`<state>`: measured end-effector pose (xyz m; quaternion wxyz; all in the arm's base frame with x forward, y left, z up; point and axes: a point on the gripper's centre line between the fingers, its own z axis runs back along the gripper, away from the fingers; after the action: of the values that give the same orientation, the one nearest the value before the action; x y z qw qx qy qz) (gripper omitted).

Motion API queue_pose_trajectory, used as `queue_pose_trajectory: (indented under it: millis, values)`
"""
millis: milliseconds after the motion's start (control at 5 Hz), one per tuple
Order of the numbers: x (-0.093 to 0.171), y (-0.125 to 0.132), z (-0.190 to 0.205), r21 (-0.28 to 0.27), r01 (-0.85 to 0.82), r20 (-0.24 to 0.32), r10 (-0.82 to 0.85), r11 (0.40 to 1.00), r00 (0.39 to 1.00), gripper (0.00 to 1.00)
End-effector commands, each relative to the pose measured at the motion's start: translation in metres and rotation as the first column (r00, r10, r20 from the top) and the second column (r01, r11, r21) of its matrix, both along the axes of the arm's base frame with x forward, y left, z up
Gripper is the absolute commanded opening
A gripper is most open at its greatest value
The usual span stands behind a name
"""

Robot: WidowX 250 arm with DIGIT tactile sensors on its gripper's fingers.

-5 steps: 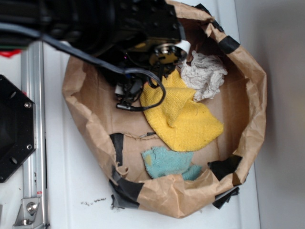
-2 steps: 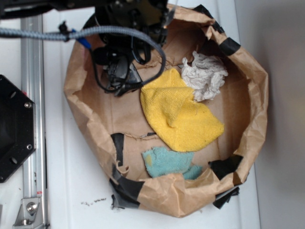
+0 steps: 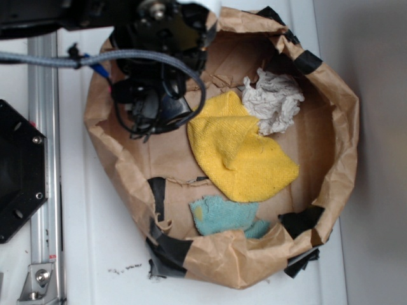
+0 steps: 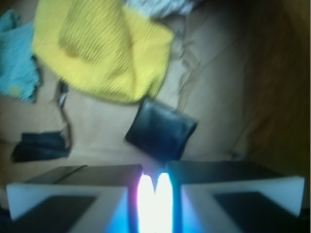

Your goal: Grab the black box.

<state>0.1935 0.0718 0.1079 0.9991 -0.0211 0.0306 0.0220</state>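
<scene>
Wrist view: claw [image 4: 155,194] pads pressed together, empty; black box [image 4: 161,127] just beyond, untouched.

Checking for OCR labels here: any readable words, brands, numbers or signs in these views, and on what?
None readable. The black box, yellow cloth, paper bag and black plate show no print. The wrist view is blurred; nothing legible on the gripper.

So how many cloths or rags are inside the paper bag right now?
3: yellow cloth in the middle, teal cloth below it, white rag at upper right. The arm covers the upper left, so another could be hidden.
</scene>
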Motion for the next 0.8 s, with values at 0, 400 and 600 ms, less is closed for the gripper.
queue_pose_trajectory:
  millis: [0, 400, 600]
  values:
    - [-0.003, -0.003, 0.006, 0.019, -0.004, 0.038, 0.003, 1.000, 0.999, 1.00]
    - [-0.034, -0.027, 0.038, -0.054, 0.036, 0.234, -0.022, 0.998, 0.972, 1.00]
    - [-0.024, -0.039, 0.027, -0.072, 0.000, 0.321, 0.023, 0.997, 0.947, 1.00]
